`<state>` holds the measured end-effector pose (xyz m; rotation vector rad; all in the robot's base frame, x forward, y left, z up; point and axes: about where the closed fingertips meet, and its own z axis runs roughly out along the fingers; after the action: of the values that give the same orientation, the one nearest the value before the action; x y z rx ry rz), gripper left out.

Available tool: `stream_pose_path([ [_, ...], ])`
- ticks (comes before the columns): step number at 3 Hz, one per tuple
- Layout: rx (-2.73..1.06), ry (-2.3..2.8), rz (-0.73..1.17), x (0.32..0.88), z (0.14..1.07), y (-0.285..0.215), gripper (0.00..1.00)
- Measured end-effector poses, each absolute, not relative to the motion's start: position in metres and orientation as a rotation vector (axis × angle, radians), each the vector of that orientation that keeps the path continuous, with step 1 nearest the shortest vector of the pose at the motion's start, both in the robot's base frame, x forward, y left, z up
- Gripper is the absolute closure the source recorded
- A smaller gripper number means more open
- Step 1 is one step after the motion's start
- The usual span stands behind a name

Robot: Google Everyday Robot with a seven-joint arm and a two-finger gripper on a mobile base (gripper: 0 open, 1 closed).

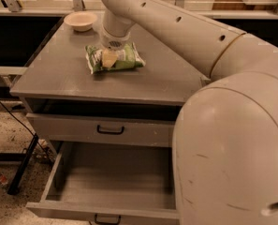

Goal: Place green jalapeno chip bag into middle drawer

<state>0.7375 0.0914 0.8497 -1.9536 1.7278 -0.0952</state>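
grasping step in hand: gripper [109, 60] sits on green jalapeno chip bag [130, 60], directly beneath it on bench [59, 78]; grip cannot be told. next needs lift, then lowering into open middle drawer [115, 184] below.

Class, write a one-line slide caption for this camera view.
Gripper at the green jalapeno chip bag on the cabinet top; middle drawer open below.
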Motion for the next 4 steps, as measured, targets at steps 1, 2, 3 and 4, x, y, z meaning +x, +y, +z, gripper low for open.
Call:
stream_pose_path([
  [1,-1.954,1.728,-0.095,0.737,0.85,0.091,0.97],
  [2,-1.954,1.728,-0.095,0.737,0.85,0.091,1.0],
  [3,-1.954,1.728,-0.095,0.737,0.85,0.091,1.0],
  [4,-1.936,1.69,-0.091,0.741,0.86,0.087,1.0],
])
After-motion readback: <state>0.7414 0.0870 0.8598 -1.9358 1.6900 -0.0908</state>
